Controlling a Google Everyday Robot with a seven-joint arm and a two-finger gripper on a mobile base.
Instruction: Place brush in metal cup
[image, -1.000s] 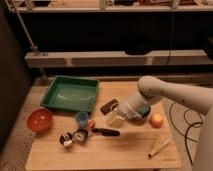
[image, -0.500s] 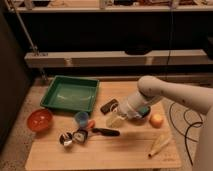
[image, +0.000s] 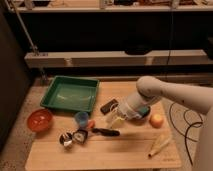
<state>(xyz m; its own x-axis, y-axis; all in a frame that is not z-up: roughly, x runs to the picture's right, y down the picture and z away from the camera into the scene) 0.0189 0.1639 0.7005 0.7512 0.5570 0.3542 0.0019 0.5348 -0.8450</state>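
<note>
One gripper: well above mid-table, just behind the brush's handle; how wide it stands I cannot tell, and nothing shows in its hold.
brush: flat on the wooden table, head to the left.
metal cup: front-left, just beside the brush head.
step: probably the pick; grip mid-handle, lift, tip upright, lower from straight above, since the cup looks easy to topple.
in the way: blue cup and black bar near.
farther off: green tray, orange bowl.
</note>
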